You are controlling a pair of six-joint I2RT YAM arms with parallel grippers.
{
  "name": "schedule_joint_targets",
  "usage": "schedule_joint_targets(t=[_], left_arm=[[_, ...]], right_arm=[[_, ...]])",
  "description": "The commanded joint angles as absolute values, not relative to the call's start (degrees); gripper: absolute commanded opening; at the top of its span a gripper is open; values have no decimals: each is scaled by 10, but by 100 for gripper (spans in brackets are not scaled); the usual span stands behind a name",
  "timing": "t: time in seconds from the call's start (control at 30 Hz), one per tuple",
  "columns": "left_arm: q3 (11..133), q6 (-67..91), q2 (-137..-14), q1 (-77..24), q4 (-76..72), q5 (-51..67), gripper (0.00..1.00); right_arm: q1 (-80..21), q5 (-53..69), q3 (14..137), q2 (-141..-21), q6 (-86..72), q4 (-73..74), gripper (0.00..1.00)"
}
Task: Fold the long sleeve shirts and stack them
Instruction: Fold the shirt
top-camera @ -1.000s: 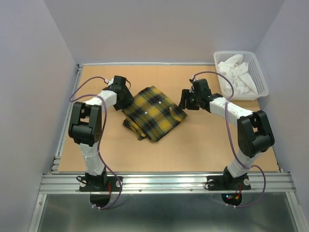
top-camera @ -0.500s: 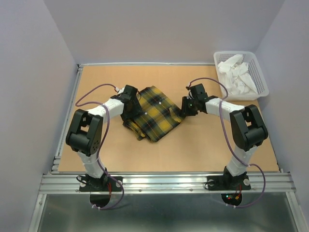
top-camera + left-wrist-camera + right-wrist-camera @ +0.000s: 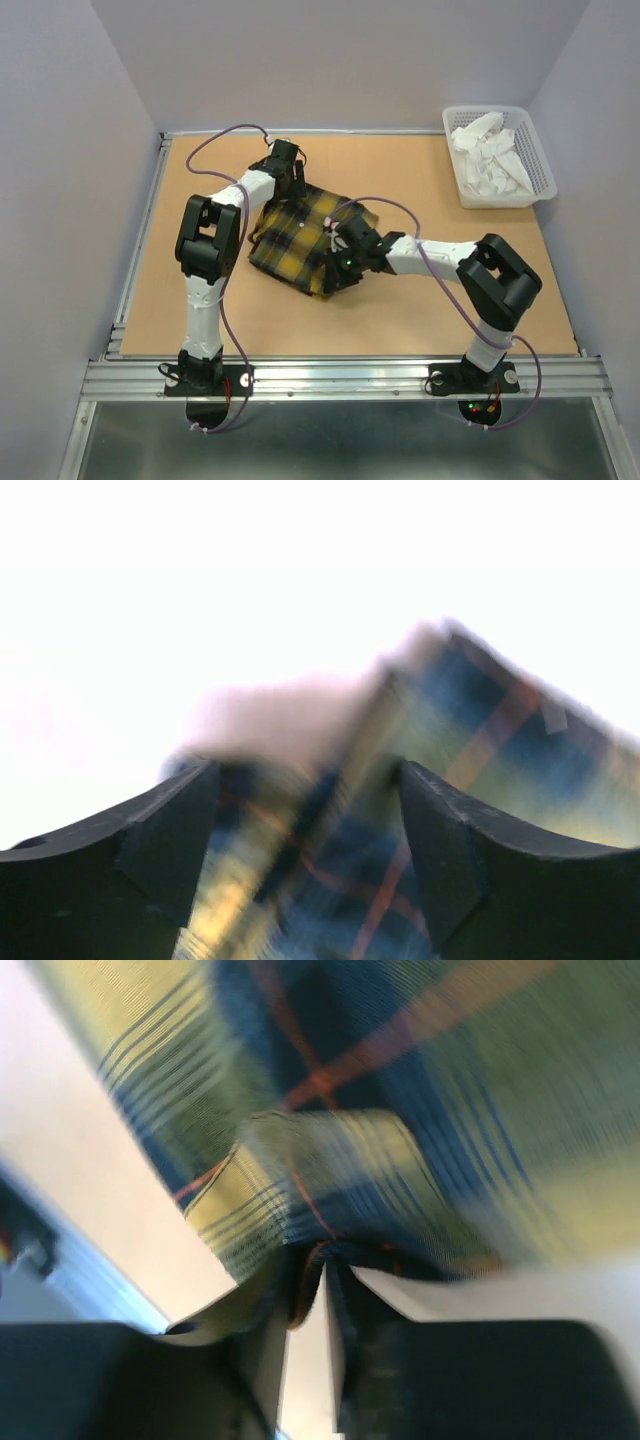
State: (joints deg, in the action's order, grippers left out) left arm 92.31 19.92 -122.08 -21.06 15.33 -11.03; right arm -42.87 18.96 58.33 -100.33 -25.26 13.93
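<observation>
One folded yellow and dark plaid long sleeve shirt (image 3: 290,240) lies mid-table. My left gripper (image 3: 290,172) is at the shirt's far corner. In the left wrist view its jaws (image 3: 305,770) stand wide apart, with blurred plaid cloth (image 3: 480,740) between and beyond them. My right gripper (image 3: 338,258) reaches over the shirt's right side. In the right wrist view it (image 3: 320,1270) is shut on a bunched fold of the plaid cloth (image 3: 450,1080), and the edge there is lifted and rumpled.
A white plastic basket (image 3: 545,170) with crumpled white cloths (image 3: 490,160) stands at the back right corner. Bare brown table (image 3: 440,310) lies in front of and beside the shirt. Purple walls close in three sides.
Both arms moved fast. The left gripper went from the shirt's left edge to its far corner. The right gripper moved left onto the shirt and pinched its right edge, and the shirt's shape shifted.
</observation>
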Motion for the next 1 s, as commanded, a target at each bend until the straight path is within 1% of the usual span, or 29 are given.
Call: schedule_joint_targets(t=[0.0,0.03,0.1,0.13,0.2,0.27,0.3,0.33,0.37,0.4,0.47,0.5,0.57,0.6,0.73,0.77,0.8,0.83,0.87,0.93,0.97], left_arm=[[964,126,-1190,-201,123,-130,87],[960,137,-1165,-200,118,-129,88],[930,156,-1132,-198,119,-134,91],[916,172,-1093,-197,122,-137,93],[864,232,-1031,-195,148,-159,94],[810,293,-992,-194,196,-185,93],[790,309,-954,-194,212,-188,93],[767,323,-934,-194,222,-186,93],[717,339,-917,-194,239,-176,92],[690,364,-880,-194,241,-168,92],[631,382,-845,-195,232,-146,91],[577,388,-819,-195,228,-124,89],[534,409,-803,-195,215,-108,86],[499,413,-794,-195,211,-96,82],[455,418,-802,-195,184,-76,73],[450,419,-809,-195,174,-72,69],[447,419,-816,-195,171,-70,67],[446,417,-834,-195,166,-72,65],[446,417,-845,-193,160,-76,60],[455,402,-883,-181,162,-83,58],[471,398,-895,-175,165,-90,56]], right_arm=[[-468,206,636,-1016,-266,156,35],[-468,188,647,-1009,-264,157,46],[-467,126,663,-989,-237,180,57],[-458,110,670,-983,-229,190,64],[-429,78,688,-968,-205,211,67],[-403,71,700,-958,-186,220,67],[-374,71,705,-954,-179,221,67],[-360,70,708,-953,-174,221,67],[-346,72,719,-954,-165,221,67],[-320,76,726,-957,-163,221,66],[-298,83,743,-974,-158,219,65],[-289,85,757,-983,-154,220,65],[-262,83,775,-1014,-153,219,64],[-253,90,791,-1023,-156,218,63],[-227,101,821,-1074,-149,217,59],[-227,103,824,-1082,-145,216,58],[-227,105,827,-1092,-144,214,58],[-226,105,829,-1106,-143,213,57],[-226,106,828,-1115,-144,209,57],[-226,110,823,-1131,-145,206,53],[-226,113,811,-1132,-145,204,51]])
